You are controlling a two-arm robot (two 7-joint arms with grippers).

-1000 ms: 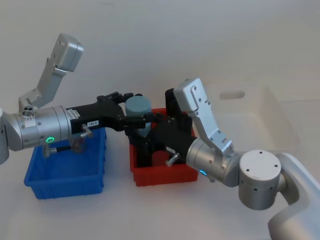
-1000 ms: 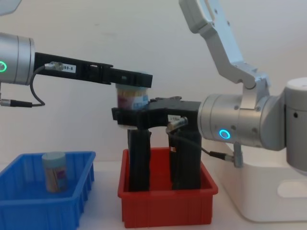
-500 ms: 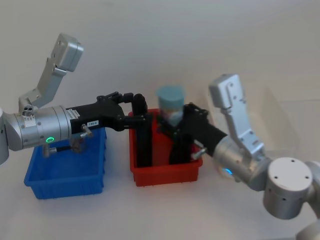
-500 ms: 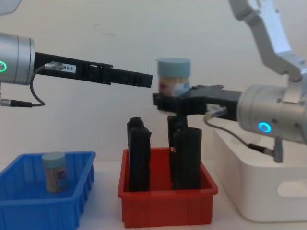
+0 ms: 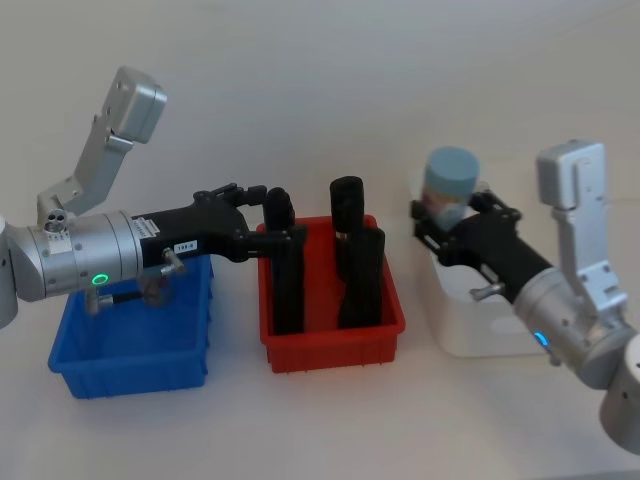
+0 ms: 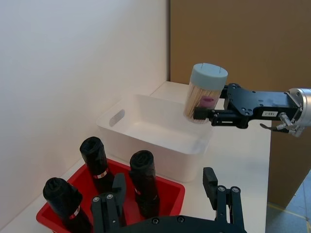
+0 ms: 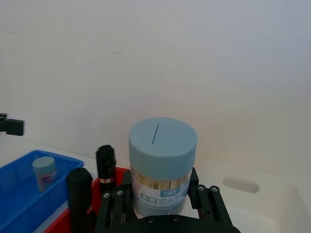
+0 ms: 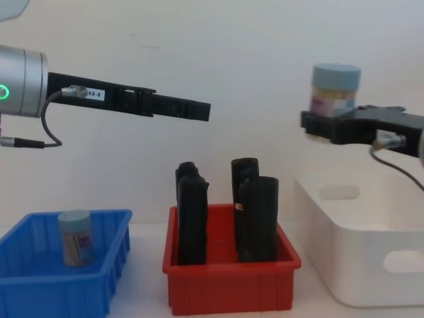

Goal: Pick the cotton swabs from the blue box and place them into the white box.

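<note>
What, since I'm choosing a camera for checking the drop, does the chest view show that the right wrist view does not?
Chest view, not right wrist: the side-on gap between the held cotton swab tub and the white box rim below. Right wrist, not chest: the top of that tub's lid, with its slit. Both: the right jaws shut on it, the second tub in the blue box, the black cylinders.

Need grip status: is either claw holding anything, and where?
The right claw grips a cotton swab tub by its lower body; the left claw is empty.
</note>
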